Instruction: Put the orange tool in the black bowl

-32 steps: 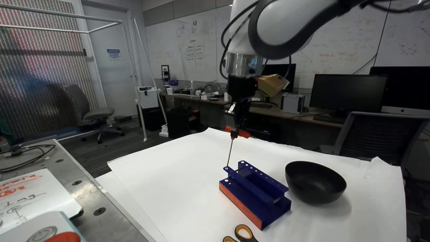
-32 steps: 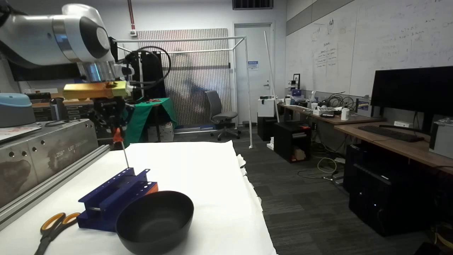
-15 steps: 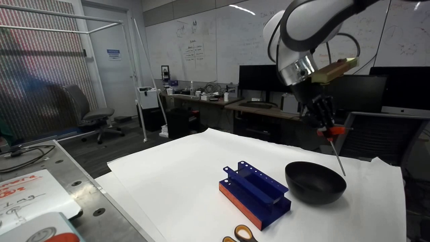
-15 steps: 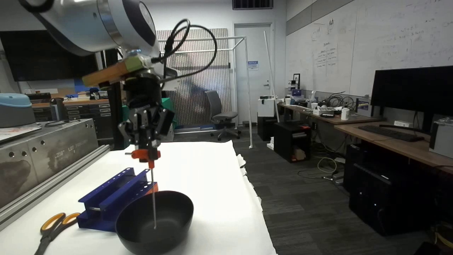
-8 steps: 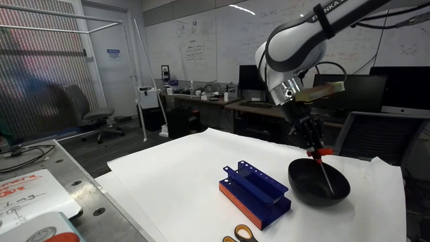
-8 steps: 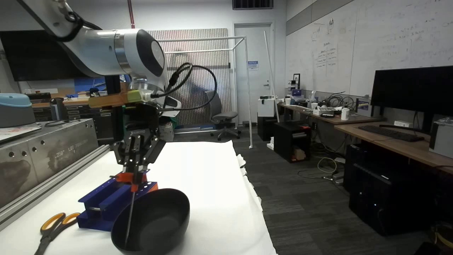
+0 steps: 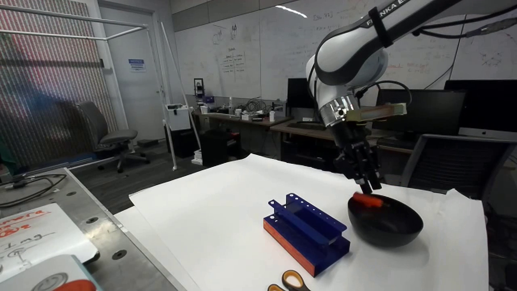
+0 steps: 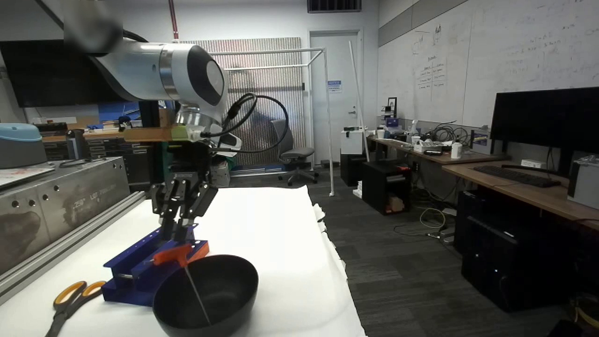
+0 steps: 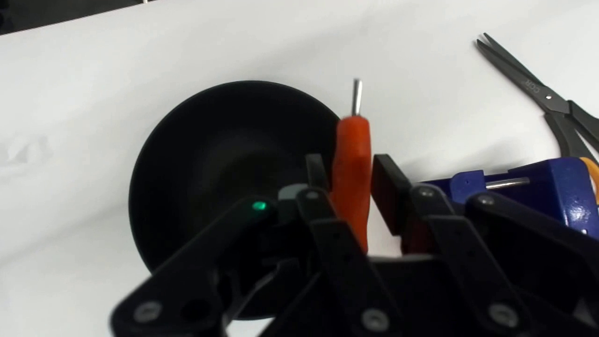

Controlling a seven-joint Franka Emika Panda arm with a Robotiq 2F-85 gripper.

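Slightly parted and empty, the tool hangs above the orange T-handle tilted into the black bowl

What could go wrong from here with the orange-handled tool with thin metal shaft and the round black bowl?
The tool slants, its handle high by the rim of the bowl, so it may tip out. The open black two-finger gripper hangs just above the handle and may knock it.
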